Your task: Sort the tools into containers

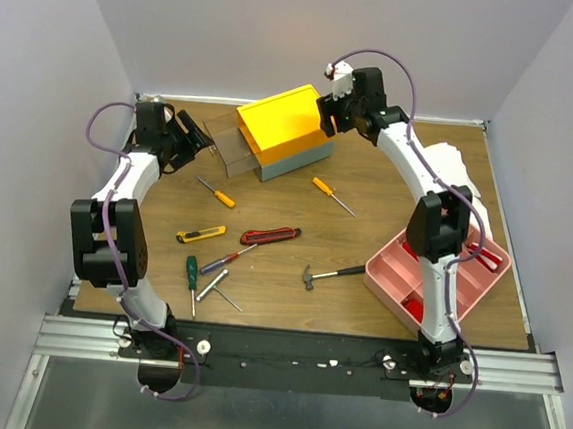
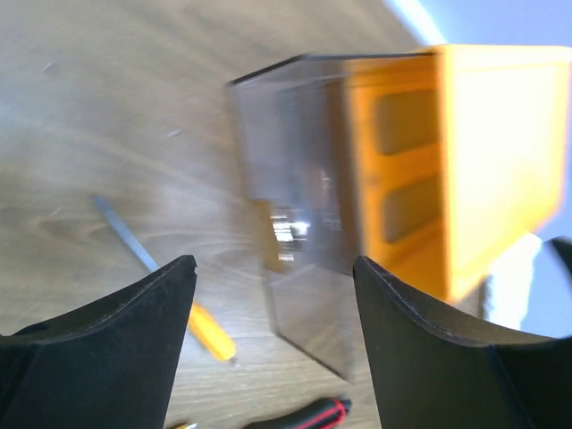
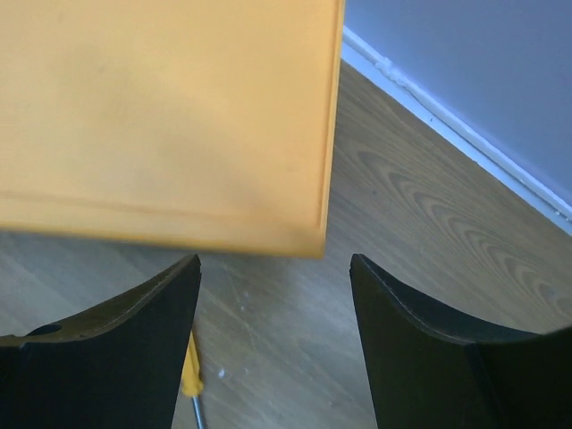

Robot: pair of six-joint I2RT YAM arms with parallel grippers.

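Left gripper (image 2: pixel 275 264) gapes wide, nothing in it, facing the clear drawer (image 2: pixel 295 206) that sticks out of the yellow box (image 1: pixel 286 124) at the far side of the table (image 1: pixel 365 236). Right gripper (image 3: pixel 275 259) hovers over the box's right end, jaws spread, empty too. The mini hammer (image 1: pixel 337 273), red knife (image 1: pixel 271 235) and yellow knife (image 1: pixel 200 234) lie loose mid-table (screwdrivers around them).

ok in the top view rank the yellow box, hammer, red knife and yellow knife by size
1. yellow box, by far the largest
2. hammer and red knife, too alike to split
3. yellow knife, slightly shorter
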